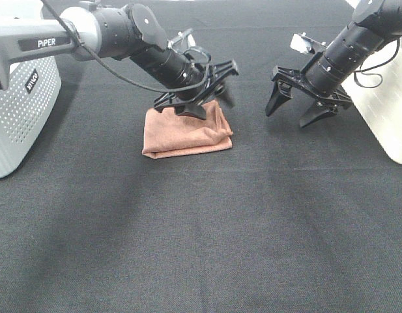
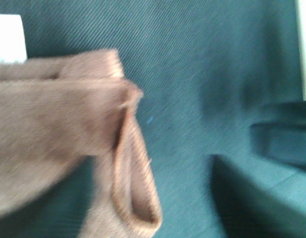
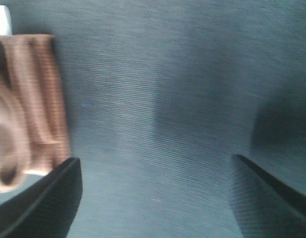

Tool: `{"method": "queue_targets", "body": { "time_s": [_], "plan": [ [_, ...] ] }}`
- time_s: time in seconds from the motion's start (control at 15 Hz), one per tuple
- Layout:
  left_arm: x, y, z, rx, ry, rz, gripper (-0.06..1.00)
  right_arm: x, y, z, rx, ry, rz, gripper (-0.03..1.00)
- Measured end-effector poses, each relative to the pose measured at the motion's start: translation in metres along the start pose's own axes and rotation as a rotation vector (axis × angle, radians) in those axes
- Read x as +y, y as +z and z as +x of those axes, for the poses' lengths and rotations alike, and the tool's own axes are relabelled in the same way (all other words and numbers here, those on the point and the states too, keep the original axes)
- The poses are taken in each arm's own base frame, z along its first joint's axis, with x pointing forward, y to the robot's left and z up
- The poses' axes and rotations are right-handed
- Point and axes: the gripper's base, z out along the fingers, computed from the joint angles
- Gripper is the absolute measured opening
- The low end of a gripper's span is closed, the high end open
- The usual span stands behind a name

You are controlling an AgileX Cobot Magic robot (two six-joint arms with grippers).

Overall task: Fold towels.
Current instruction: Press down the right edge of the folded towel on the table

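Note:
The towel (image 1: 186, 132) is a reddish-brown cloth lying folded into a small thick rectangle on the black table cover, left of centre. My left gripper (image 1: 210, 103) hovers over the towel's far edge, jaws spread and empty. The left wrist view is blurred and shows the folded layers and hem of the towel (image 2: 58, 124) close up. My right gripper (image 1: 303, 107) is open and empty to the right of the towel, apart from it. In the right wrist view its two dark fingertips (image 3: 41, 203) stand wide apart, with the towel's end (image 3: 36, 99) at the side.
A white perforated basket (image 1: 25, 111) stands at the left edge. A white container (image 1: 383, 111) stands at the right edge. The black table cover (image 1: 201, 248) stretches across the front.

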Motion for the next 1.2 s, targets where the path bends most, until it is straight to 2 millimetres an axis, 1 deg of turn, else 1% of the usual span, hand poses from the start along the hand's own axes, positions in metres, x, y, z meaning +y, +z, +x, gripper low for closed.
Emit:
{"method": "queue_targets", "body": {
  "time_s": [0.07,0.13,0.27,0.33,0.47,0.53,0.6,0.67,0.73,0.8,0.87,1.0,1.13,1.2],
  "plan": [
    [-0.001,-0.004,-0.004,-0.024,0.049,-0.001,0.73,0.003,-0.001,-0.001,-0.006,0.002,-0.030,0.76],
    [-0.003,-0.014,-0.012,-0.060,0.106,-0.005,0.74,0.008,-0.003,-0.001,-0.011,0.012,-0.079,0.76],
    [-0.001,-0.041,-0.033,-0.146,0.165,-0.020,0.74,0.027,-0.007,-0.002,-0.023,0.001,-0.195,0.76],
    [0.005,-0.069,-0.053,-0.212,0.164,-0.029,0.74,0.049,-0.002,0.000,-0.030,-0.031,-0.270,0.76],
    [0.022,-0.111,-0.081,-0.309,0.140,-0.047,0.74,0.090,0.010,0.003,-0.063,-0.079,-0.406,0.76],
    [0.022,-0.111,-0.081,-0.309,0.140,-0.047,0.74,0.090,0.010,0.003,-0.063,-0.079,-0.406,0.76],
    [0.028,-0.125,-0.088,-0.337,0.130,-0.054,0.74,0.103,0.018,0.006,-0.071,-0.088,-0.450,0.76],
    [0.033,-0.135,-0.094,-0.356,0.122,-0.060,0.74,0.110,0.026,0.007,-0.069,-0.097,-0.478,0.76],
    [0.037,-0.142,-0.097,-0.365,0.116,-0.067,0.74,0.117,0.040,0.008,-0.067,-0.124,-0.503,0.76],
    [0.041,-0.146,-0.099,-0.359,0.110,-0.073,0.74,0.120,0.050,0.006,-0.068,-0.144,-0.511,0.76],
    [0.043,-0.146,-0.097,-0.335,0.108,-0.078,0.74,0.120,0.059,0.001,-0.077,-0.144,-0.518,0.76],
    [0.043,-0.145,-0.095,-0.312,0.108,-0.079,0.74,0.110,0.070,-0.005,-0.073,-0.116,-0.513,0.76],
    [0.043,-0.145,-0.095,-0.312,0.097,-0.078,0.74,0.093,0.084,-0.004,-0.047,-0.089,-0.488,0.76],
    [0.043,-0.145,-0.095,-0.311,0.096,-0.077,0.74,0.078,0.091,-0.003,-0.027,-0.075,-0.452,0.76]
  ]
}}
